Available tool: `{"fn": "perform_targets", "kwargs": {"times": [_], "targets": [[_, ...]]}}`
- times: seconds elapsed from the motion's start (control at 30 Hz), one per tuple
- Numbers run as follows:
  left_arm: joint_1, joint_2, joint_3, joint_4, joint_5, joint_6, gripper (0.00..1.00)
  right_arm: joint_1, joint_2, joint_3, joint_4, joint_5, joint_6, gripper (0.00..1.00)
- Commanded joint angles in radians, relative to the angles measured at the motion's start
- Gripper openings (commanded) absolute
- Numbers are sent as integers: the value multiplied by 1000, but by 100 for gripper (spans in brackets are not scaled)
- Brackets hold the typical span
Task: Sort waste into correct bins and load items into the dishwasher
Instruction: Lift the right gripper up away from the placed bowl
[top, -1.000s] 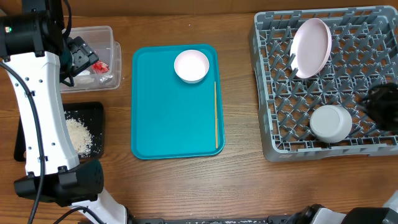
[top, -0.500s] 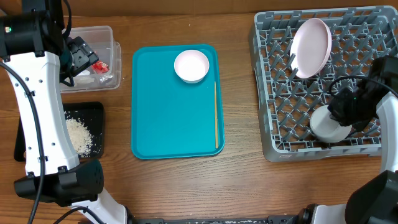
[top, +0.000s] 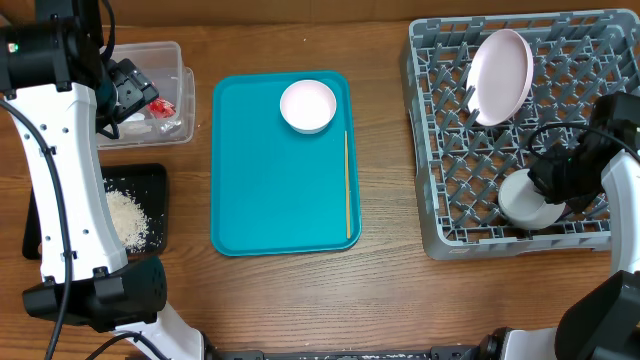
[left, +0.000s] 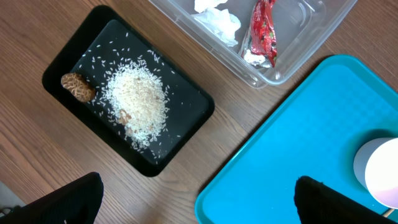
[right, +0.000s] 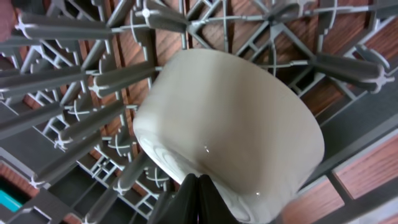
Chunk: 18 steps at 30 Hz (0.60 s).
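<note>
seating of grey bowl (top: 520, 200) in dish rack (top: 418, 120): right gripper (right: 198, 186) jaws together, nudge gently between pegs; left gripper (left: 199, 202) jaws apart.

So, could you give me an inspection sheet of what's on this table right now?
Surface: wooden table, no spills seen.
Job's things: plate on edge and grey bowl upside down in the dish rack; white bowl and wooden stick on the teal tray; napkins and red wrapper in the clear tub; rice and brown lump in the black tray.
Clutter: nothing seen.
Grippers: left gripper open, holding nothing; right gripper shut, at the grey bowl's wall.
Cables: black cable arcs over the rack.
Surroundings: nothing seen.
</note>
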Motion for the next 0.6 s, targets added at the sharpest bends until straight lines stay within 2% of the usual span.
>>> {"fn": "perform_targets", "kwargs": {"times": [0.0, 0.37, 0.57], "targets": [[0, -19, -7, 0, 3, -12, 100, -4, -5, -6, 10, 15, 10, 4], [0, -19, -7, 0, 3, -12, 100, -6, -5, 5, 67, 155, 65, 4], [0, -19, -7, 0, 3, -12, 100, -24, -5, 64, 34, 223, 97, 4]]}}
